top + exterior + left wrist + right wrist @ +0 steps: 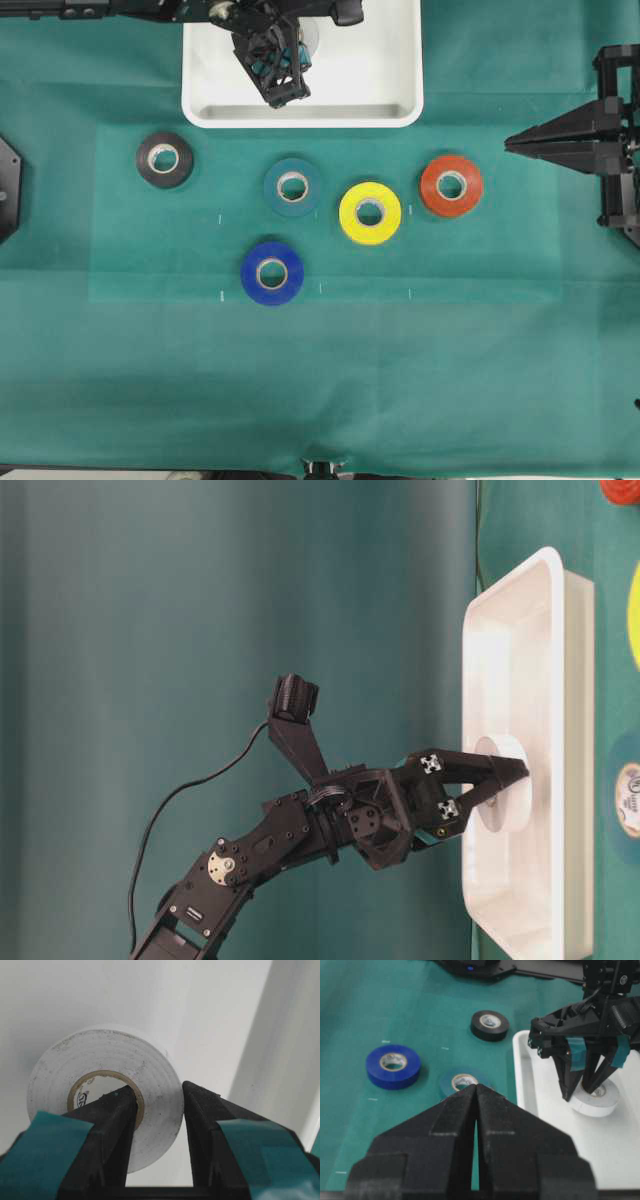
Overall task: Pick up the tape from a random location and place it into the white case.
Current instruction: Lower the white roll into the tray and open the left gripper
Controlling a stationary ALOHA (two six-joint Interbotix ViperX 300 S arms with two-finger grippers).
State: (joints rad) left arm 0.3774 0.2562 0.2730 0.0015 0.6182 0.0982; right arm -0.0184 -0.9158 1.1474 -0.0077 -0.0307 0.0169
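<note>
The white case (400,95) holds the tape (596,1100), gripped through its wall by the left claw (581,1094); right claw (476,1091) closed

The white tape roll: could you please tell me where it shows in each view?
Overhead: tape top centre, mostly hidden under the left claw.
Table-level: right of centre, against the case floor.
Left wrist: centre-left, one finger through its core.
Right wrist: right edge, mid-height.
Shared landmark: the white case.

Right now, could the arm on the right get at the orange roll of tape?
Probably yes. The orange roll lies flat on the green cloth nearest the right gripper, with nothing between them, though that gripper is shut and would need to open.
</note>
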